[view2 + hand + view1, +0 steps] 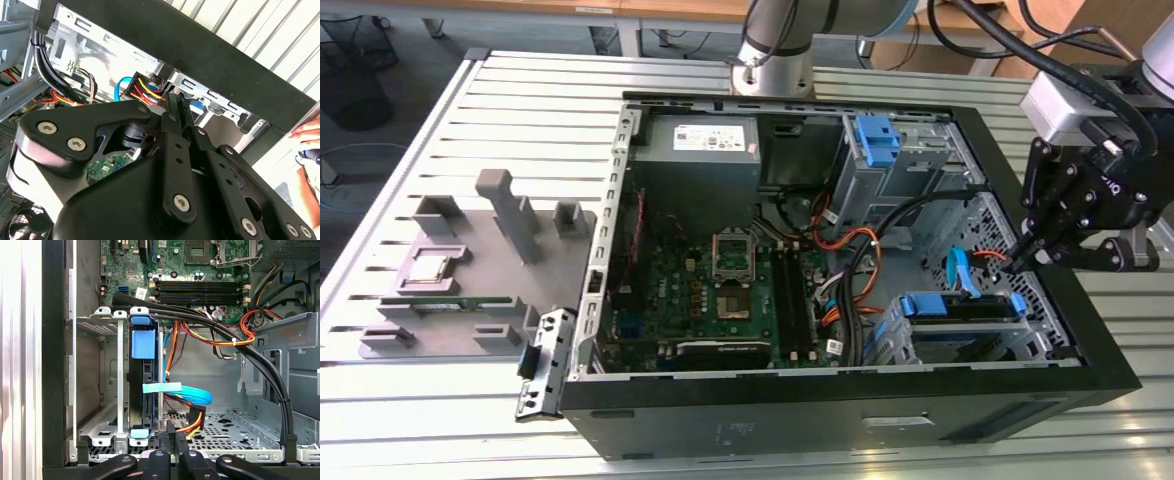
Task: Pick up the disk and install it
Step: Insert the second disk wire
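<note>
The disk (pixel 958 308) sits in the drive cage at the near corner of the open computer case (pixel 854 405), on the exterior view's right, framed by its blue carrier rails. The first wrist view has the disk (pixel 143 390) edge-on in the metal cage, a blue tab at each end. My gripper (pixel 1023 258) hangs above the case's wall on the exterior view's right, a little beyond the disk, shut on the end of the power cable. Its dark fingers (pixel 171 432) close on the orange and yellow power cable (pixel 194 421). In the second wrist view the gripper (pixel 172 100) points into the case.
A motherboard (pixel 734 290) covers the case floor, with black cable bundles (pixel 260 370) crossing toward the cage. A second blue carrier (pixel 874 135) sits in the far bay. A grey fixture (pixel 467 270) holds parts on the exterior view's left. A person's hand (pixel 307 132) rests outside the case.
</note>
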Robot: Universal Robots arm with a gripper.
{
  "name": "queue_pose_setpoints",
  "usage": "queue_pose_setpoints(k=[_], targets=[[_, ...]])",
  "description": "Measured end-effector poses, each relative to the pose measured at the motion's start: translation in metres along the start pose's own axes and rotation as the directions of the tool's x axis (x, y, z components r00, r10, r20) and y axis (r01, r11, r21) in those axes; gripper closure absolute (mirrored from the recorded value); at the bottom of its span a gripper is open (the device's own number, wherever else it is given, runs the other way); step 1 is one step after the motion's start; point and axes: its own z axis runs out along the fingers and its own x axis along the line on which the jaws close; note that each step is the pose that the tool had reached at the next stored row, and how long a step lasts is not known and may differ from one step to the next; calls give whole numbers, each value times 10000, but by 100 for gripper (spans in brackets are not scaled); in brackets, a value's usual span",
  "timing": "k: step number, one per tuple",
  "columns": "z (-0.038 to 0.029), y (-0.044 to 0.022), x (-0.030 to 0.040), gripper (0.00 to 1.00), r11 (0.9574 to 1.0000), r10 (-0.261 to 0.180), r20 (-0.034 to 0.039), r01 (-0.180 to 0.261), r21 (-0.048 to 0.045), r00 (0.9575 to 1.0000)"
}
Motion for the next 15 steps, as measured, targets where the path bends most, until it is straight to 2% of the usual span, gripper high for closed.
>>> queue_pose_setpoints(k=[10,15], targets=[[0,2,-1,84,10000,-1,-1,1,3,10000],[0,76,1,84,9998,-7,0,7,173,10000]])
